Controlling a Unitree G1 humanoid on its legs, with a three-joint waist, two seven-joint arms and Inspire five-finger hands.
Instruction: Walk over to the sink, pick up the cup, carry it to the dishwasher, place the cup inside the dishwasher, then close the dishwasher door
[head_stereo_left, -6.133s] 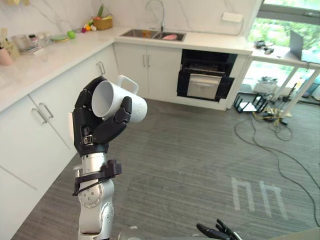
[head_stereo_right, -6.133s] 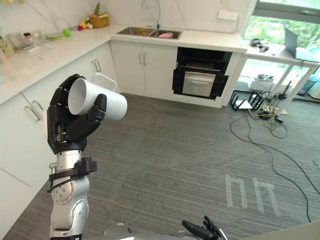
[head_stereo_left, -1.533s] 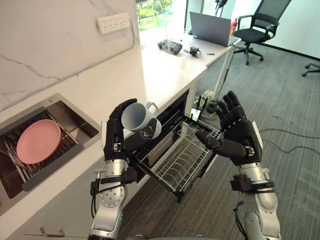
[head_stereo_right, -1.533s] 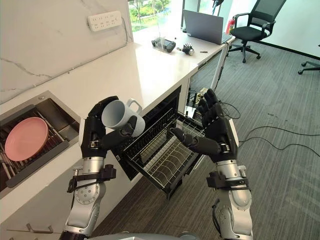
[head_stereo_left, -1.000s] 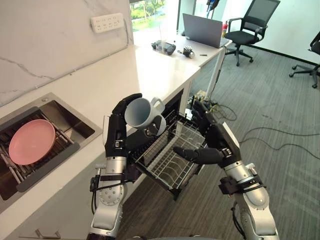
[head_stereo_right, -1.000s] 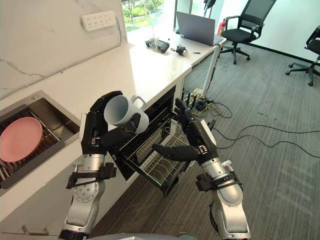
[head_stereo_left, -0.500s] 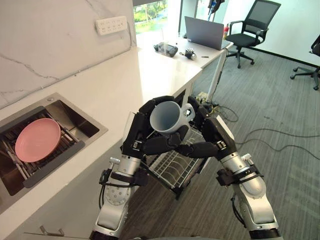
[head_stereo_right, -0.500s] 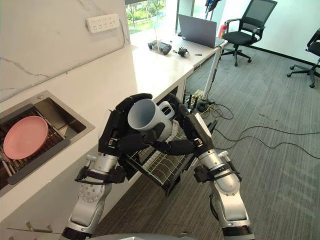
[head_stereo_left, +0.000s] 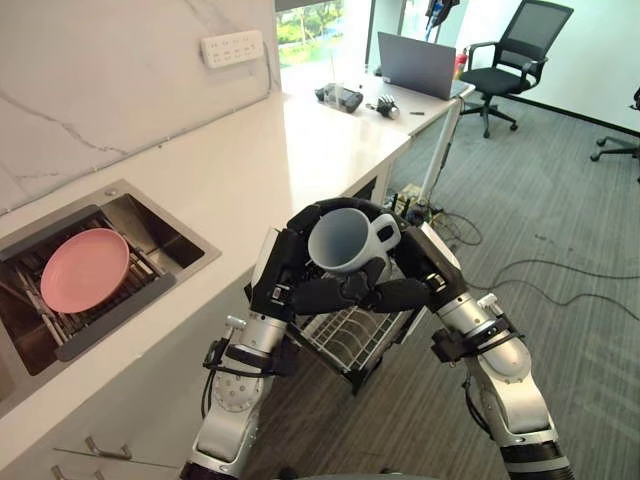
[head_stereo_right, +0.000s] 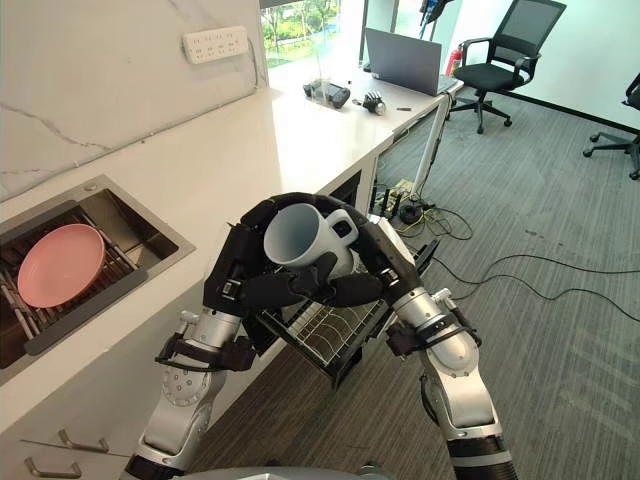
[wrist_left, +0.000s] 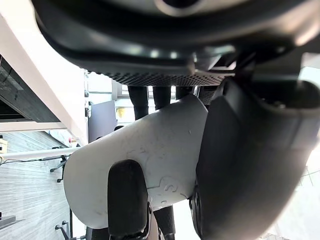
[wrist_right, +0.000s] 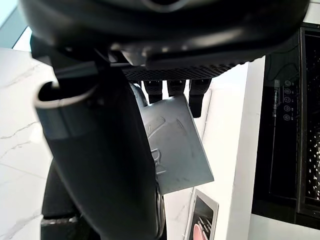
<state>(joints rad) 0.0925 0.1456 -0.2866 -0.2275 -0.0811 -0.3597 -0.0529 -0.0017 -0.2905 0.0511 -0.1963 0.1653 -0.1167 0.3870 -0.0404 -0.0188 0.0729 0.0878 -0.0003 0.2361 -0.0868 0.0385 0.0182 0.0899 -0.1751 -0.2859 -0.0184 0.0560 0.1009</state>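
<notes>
Your left hand (head_stereo_left: 287, 285) clasps the white cup (head_stereo_left: 343, 238), and your right hand is closing around it. That looks meant to pass it from left to right above the dishwasher rack (head_stereo_left: 345, 342).

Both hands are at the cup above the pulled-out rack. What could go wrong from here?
1. The left hand grips the cup and the right hand is still closing on it; if the left releases early, it could drop onto the wire rack or the floor.
2. The cup is held above the rack, not in it; lowering it with both hands crowded around it could knock it against the wires.
</notes>
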